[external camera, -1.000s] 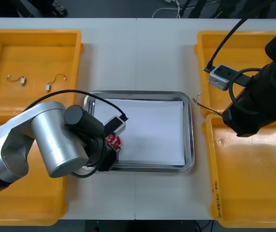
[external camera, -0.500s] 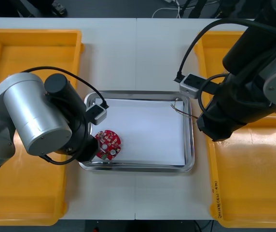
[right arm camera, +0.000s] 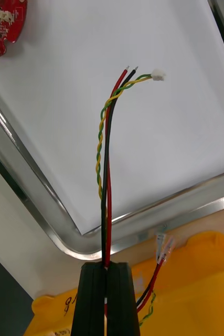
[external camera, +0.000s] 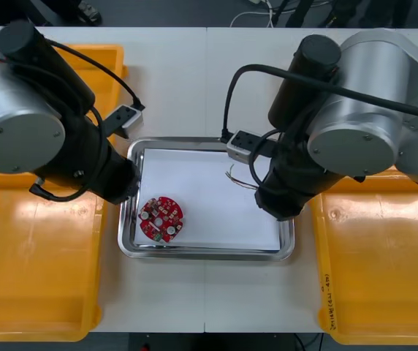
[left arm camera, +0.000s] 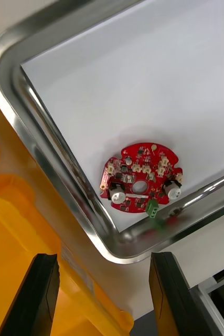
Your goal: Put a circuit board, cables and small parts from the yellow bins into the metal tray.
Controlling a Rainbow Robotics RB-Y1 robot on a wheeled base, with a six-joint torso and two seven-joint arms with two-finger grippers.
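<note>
Right jaws clamp cables; left parted.

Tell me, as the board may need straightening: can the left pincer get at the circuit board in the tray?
Probably yes. The left pincer hangs open near a corner of the tray, the circuit board lying bare just beyond its fingers. The right pincer, shut on cables, is across the tray.

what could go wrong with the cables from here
1. The right gripper is shut on the cables near the rim of the tray, and their tail hangs toward the yellow bin. Released here, they might drape across the rim.
2. The fingers pinch thin wires, so the bundle could slip early.
The left gripper hangs open near the circuit board.
</note>
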